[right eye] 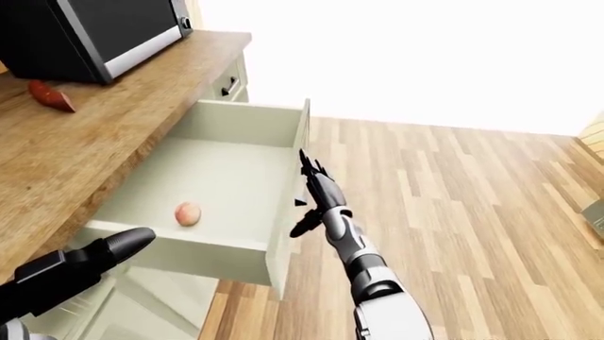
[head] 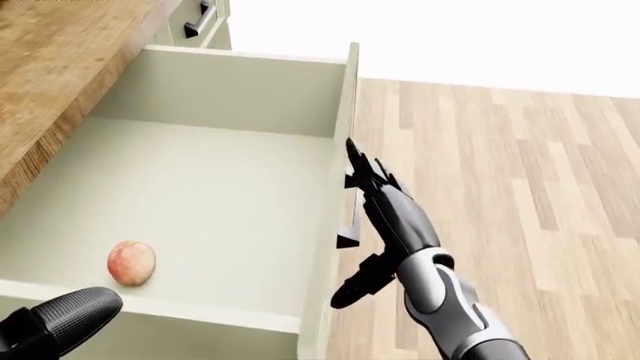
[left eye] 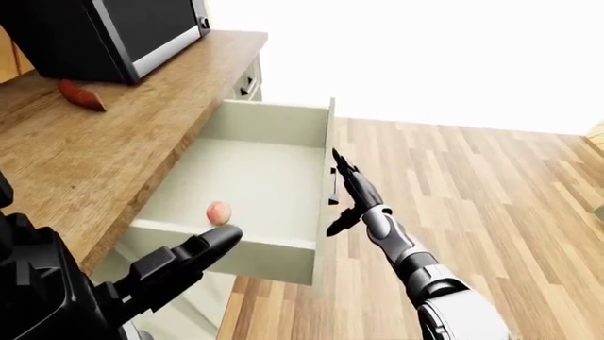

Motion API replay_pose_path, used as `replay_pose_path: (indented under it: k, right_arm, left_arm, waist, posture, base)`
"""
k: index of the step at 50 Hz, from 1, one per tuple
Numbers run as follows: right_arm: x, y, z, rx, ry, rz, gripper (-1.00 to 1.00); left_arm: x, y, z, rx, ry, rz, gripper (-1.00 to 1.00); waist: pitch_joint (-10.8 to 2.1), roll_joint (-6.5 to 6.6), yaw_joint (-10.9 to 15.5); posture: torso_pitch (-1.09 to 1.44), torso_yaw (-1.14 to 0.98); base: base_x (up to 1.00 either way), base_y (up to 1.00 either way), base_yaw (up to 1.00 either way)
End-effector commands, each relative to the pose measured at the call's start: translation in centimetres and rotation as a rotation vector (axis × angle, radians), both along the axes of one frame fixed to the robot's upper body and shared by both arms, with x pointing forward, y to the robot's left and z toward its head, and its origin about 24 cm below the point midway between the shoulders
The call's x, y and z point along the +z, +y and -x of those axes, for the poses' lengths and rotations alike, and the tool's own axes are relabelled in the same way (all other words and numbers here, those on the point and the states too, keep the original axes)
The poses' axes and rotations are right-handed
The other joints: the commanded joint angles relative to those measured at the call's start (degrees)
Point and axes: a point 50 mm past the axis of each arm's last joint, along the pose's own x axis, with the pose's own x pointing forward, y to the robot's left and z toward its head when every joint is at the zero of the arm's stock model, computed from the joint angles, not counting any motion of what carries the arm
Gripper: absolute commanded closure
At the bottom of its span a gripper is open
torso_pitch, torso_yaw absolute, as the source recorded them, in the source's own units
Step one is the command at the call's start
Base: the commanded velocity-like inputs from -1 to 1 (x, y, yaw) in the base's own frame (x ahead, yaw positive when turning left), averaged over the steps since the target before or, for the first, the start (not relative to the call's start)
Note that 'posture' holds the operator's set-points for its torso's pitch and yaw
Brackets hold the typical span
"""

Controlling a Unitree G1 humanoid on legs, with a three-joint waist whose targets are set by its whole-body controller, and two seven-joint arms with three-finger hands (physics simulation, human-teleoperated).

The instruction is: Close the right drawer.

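Note:
The right drawer (head: 230, 90) is pale grey-green and stands pulled out from under the wooden counter (head: 60, 67). A peach (head: 131, 262) lies on its floor near the bottom left of the head view. My right hand (head: 365, 217) is open, its fingers (head: 385, 196) slanting toward the outer face of the drawer front (head: 347, 112), only the tips at it, by the dark handle (head: 349, 225). My left hand (left eye: 184, 258) is open and empty, low at the left, just outside the drawer's near side wall.
A black microwave (left eye: 113, 35) and a red vegetable (left eye: 83, 95) sit on the counter at the top left of the left-eye view. Another drawer with a handle (head: 198, 19) lies beyond. Wood floor (head: 520, 187) spreads to the right.

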Motion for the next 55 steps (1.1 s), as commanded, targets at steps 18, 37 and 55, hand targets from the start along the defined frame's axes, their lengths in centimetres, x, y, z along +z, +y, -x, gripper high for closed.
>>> replay_pose_path:
  k: [18,37,55]
  right_arm:
    - [2.2,4.1,-0.3,0.226,-0.073,0.035,-1.00]
    - [1.2,5.4,0.3,0.299,-0.010,0.066,-1.00]
    - [1.1,6.9,0.5,0.350,0.012,0.104,-1.00]
  left_arm:
    - [0.4,-0.2,0.4,-0.006,-0.038,-0.005,-1.00]
    - [0.4,0.0,0.5,-0.004,-0.038,-0.002,-1.00]
    - [0.5,0.1,0.4,-0.001,-0.038,0.000,-1.00]
  waist:
    - [-1.45,-0.11,0.52]
    - [-1.38,-0.23,0.80]
    - [-1.18,-0.12,0.85]
  posture:
    - [0.00,0.00]
    - [0.00,0.00]
    - [0.00,0.00]
  base:
    - [0.00,0.00,0.00]
    - [0.00,0.00,0.00]
    - [0.00,0.00,0.00]
